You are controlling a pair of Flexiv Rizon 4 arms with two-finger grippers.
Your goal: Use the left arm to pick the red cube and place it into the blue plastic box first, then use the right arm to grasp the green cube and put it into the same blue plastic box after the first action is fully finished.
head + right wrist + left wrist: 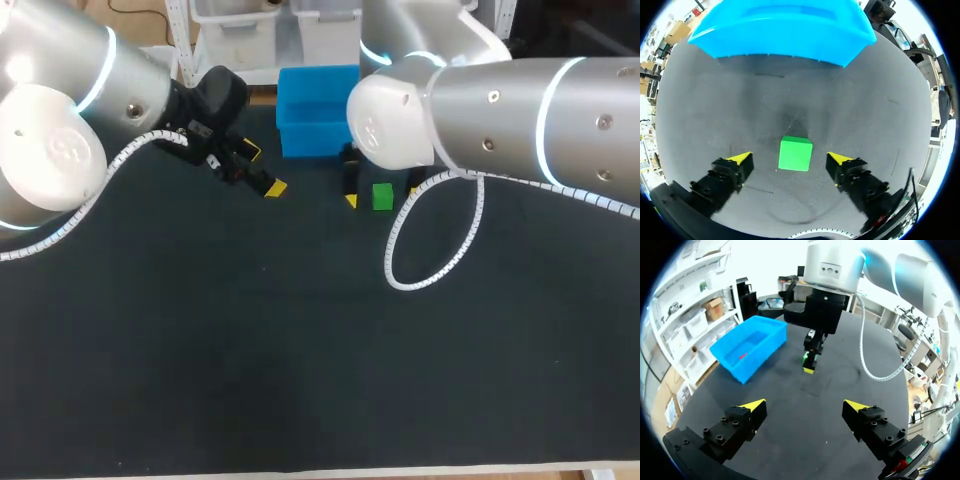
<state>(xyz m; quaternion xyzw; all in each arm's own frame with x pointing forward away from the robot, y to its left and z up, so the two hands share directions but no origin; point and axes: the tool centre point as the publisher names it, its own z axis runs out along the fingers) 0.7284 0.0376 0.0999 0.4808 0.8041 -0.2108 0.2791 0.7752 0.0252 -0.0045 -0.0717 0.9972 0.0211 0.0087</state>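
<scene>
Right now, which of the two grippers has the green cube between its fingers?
The right gripper: the green cube sits on the table between its open fingers, untouched. The left gripper hangs open with nothing between its fingers.

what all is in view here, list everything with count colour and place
box: one, blue, far middle of the table
red cube: one, red, inside the box; only a small red patch shows
green cube: one, green, on the table in front of the box
table: one, black, under everything
left gripper: one, black with yellow tips, open and empty, over the table to the left of the box
right gripper: one, black with yellow tips, open, a finger on each side of the green cube, not touching it
</scene>
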